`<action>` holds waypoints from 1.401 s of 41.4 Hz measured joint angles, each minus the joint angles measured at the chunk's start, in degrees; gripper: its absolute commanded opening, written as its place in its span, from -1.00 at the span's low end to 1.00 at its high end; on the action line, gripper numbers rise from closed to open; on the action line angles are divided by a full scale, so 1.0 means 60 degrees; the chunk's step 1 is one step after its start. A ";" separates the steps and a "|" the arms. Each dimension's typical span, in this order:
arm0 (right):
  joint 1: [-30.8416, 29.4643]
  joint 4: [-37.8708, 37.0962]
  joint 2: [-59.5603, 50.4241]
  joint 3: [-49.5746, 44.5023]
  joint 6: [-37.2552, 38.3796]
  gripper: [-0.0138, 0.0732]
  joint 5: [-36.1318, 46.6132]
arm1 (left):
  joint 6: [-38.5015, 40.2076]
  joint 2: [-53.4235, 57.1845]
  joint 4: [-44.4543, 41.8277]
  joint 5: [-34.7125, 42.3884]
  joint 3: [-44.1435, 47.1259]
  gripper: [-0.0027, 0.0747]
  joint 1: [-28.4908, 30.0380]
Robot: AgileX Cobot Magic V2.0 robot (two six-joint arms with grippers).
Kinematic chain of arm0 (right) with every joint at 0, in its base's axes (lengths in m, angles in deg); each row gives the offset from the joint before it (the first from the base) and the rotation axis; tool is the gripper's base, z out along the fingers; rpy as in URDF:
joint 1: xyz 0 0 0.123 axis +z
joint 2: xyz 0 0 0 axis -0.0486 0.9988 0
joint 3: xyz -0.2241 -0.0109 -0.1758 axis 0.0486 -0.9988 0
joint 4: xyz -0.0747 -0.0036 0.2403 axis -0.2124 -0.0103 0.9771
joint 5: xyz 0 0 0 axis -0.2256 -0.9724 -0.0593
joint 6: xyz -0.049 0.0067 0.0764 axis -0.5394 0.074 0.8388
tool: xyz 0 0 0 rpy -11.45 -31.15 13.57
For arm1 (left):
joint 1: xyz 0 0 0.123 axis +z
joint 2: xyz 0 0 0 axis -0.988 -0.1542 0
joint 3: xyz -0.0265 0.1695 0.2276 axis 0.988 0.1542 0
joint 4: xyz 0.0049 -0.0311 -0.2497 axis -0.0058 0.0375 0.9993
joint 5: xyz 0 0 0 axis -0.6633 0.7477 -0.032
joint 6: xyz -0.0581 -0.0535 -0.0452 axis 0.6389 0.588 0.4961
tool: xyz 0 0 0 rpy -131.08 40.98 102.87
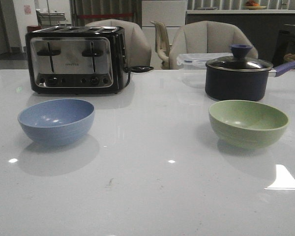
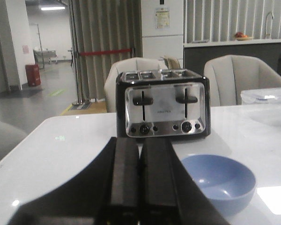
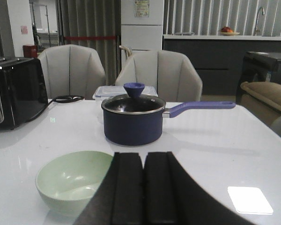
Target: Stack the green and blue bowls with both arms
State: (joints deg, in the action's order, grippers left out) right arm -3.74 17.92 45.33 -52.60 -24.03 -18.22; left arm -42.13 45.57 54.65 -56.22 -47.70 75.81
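Note:
The dusty blue bowl [image 1: 56, 121] sits upright and empty on the left of the white table [image 1: 152, 196]. The pale green bowl [image 1: 248, 123] sits upright and empty on the right. They are far apart. Neither arm shows in the front view. In the left wrist view my left gripper [image 2: 139, 143] is shut and empty, with the blue bowl [image 2: 220, 180] just beyond and beside it. In the right wrist view my right gripper [image 3: 144, 157] is shut and empty, and the green bowl [image 3: 70, 180] lies beside it, partly hidden by a finger.
A chrome and black toaster [image 1: 73, 60] stands at the back left behind the blue bowl. A dark lidded saucepan [image 1: 238, 76] with a purple handle stands behind the green bowl, with a clear plastic box [image 1: 194, 60] behind it. Chairs stand beyond the far edge.

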 measured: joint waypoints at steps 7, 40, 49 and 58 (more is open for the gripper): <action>0.0000 0.0000 0.0000 0.1603 0.0000 -0.59 -0.0704 | 0.0000 0.0000 0.0000 -0.0323 -0.1317 -0.68 0.0000; 0.0000 0.0000 0.5079 0.6484 0.0000 -0.59 -0.7042 | 0.0000 -0.4242 0.0069 -0.7151 -0.6458 -0.68 0.0000; 0.0000 0.0000 0.6017 0.6349 0.0000 -0.59 -0.7659 | 0.0000 -0.4667 0.0069 -0.7574 -0.6438 -0.68 0.0000; 0.0000 -0.0007 0.6358 0.6349 0.0000 -0.24 -0.7680 | 0.0000 -0.4718 0.0069 -0.7519 -0.6438 -0.40 0.0000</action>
State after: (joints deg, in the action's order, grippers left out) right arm -3.74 17.88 83.48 -14.51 -24.03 -64.30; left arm -42.13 17.26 55.06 -101.34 -86.32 75.81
